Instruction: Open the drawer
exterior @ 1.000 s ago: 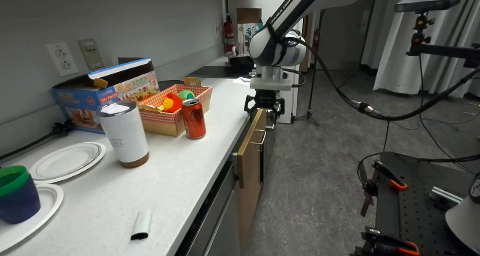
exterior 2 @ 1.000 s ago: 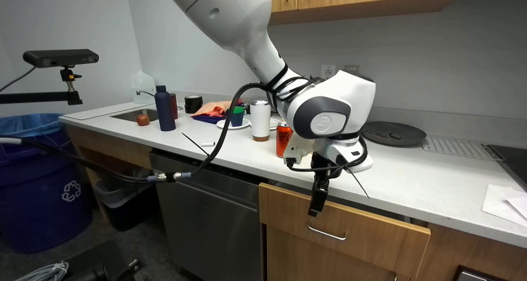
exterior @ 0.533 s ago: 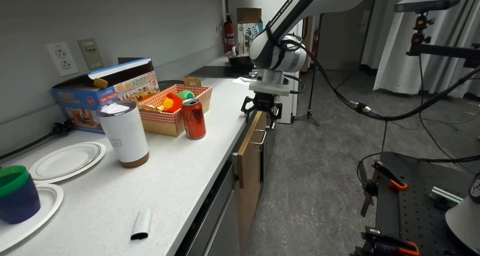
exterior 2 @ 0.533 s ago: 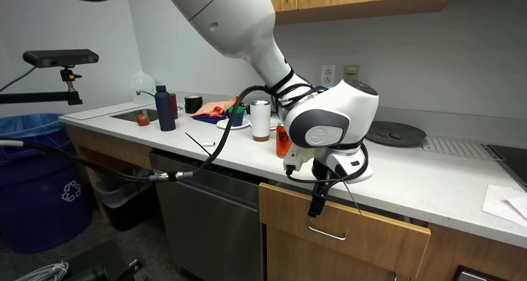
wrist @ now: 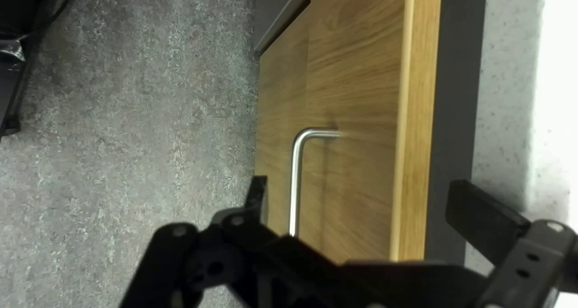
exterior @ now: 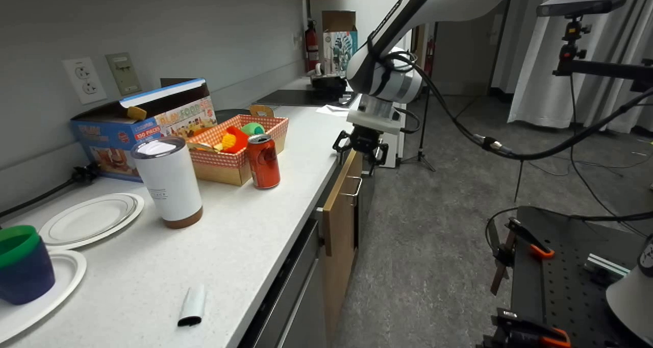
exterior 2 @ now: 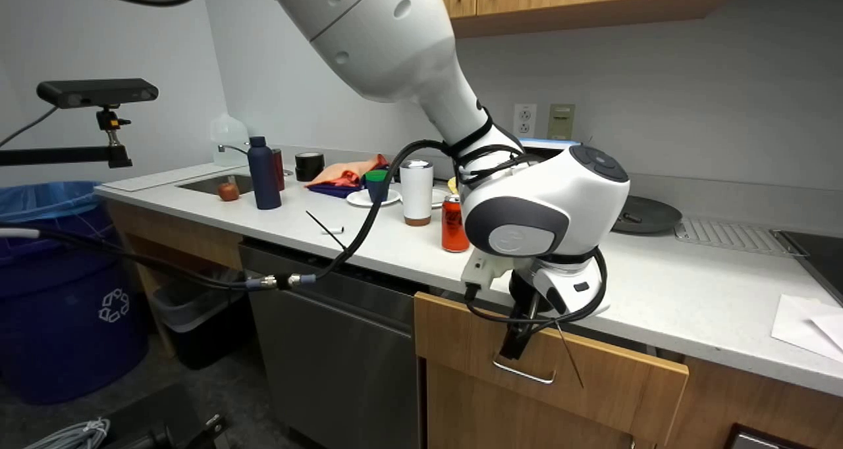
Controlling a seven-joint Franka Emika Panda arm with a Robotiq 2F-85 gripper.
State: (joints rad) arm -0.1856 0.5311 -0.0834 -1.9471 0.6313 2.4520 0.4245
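Arm [exterior 2: 421, 67] slants down; gripper [wrist: 361, 197] tilted (slightly), fingers [wrist: 485, 215] spread wide.

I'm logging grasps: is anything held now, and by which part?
Nothing is held: the gripper is open, the drawer front showing between its spread fingers.

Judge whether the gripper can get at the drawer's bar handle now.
Probably yes: in the wrist view, the open gripper straddles the drawer front and metal bar handle, whose outer side looks unobstructed.
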